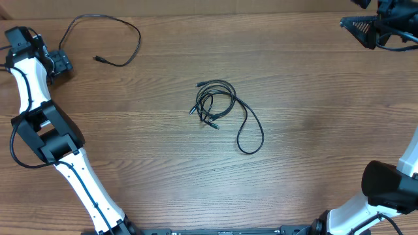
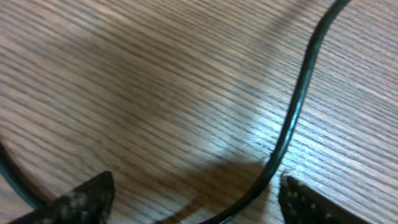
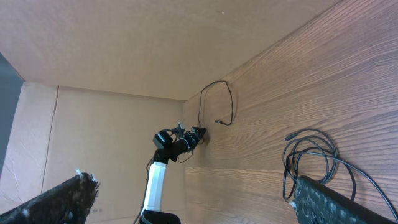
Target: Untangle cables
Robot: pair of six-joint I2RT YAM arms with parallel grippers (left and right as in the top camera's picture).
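One loose black cable (image 1: 130, 46) lies at the far left of the table, curving round to a plug end (image 1: 96, 59). Its other end runs to my left gripper (image 1: 60, 63). In the left wrist view that cable (image 2: 298, 106) lies on the wood and passes between the widely parted fingers (image 2: 87, 196), close to the right one; my left gripper (image 2: 196, 202) is open. A small tangled bundle of cables (image 1: 214, 104) sits mid-table, with one long loop (image 1: 251, 137) trailing right. My right gripper (image 1: 359, 29) hangs open at the far right, well off the bundle (image 3: 311, 155).
Brown cardboard walls (image 3: 124, 50) border the table's far side. The white left arm (image 1: 32, 85) stretches along the left edge. The right arm's base (image 1: 385, 189) sits at the front right. Bare wood (image 1: 313, 98) lies between the bundle and the right gripper.
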